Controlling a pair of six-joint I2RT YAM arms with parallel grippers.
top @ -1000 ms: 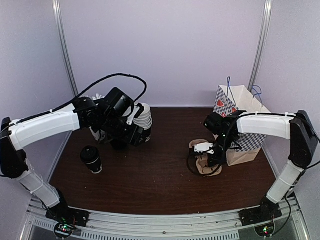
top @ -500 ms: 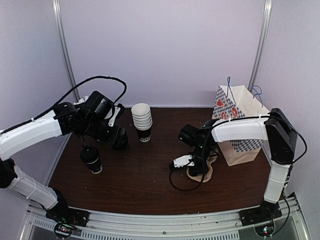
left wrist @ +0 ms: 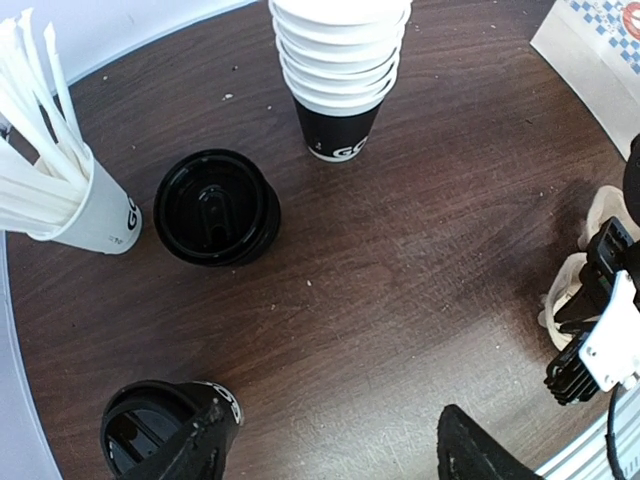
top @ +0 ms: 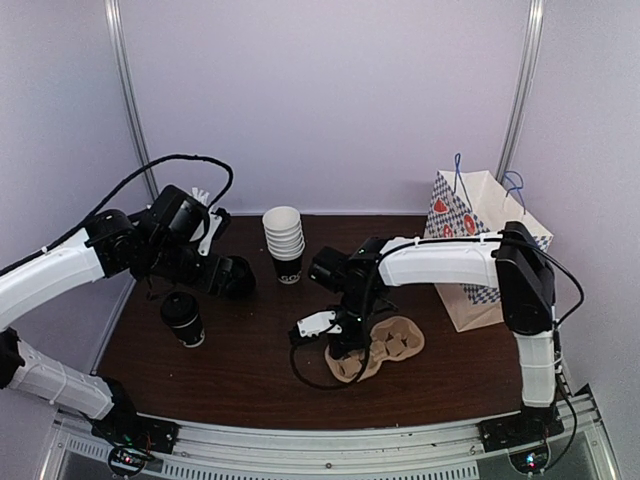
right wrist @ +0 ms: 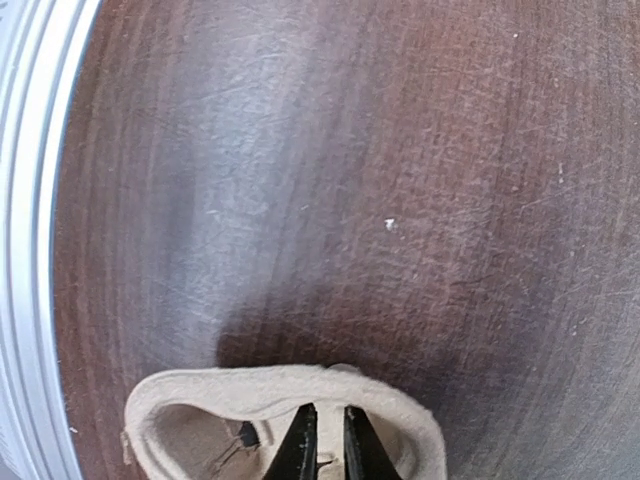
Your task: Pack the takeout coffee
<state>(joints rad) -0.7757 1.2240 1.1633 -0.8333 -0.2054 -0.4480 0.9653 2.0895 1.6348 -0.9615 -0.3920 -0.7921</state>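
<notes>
The takeout coffee, a white-and-black paper cup with a black dome lid, stands at the left of the table. In the left wrist view it sits at the bottom left, partly behind one finger. My left gripper hovers open and empty above the table, just right of and behind the cup; its jaws stand wide apart. My right gripper is shut on the rim of a brown cardboard cup carrier near the table's middle. The right wrist view shows the gripper pinching the carrier.
A stack of lidless white cups stands at the back centre. A stack of black lids and a white cup of white sticks lie left of it. A checked paper bag stands open at the right.
My right gripper has dragged the carrier left from beside the bag to the table's middle. My left arm has drawn back left, away from the cup stack.
</notes>
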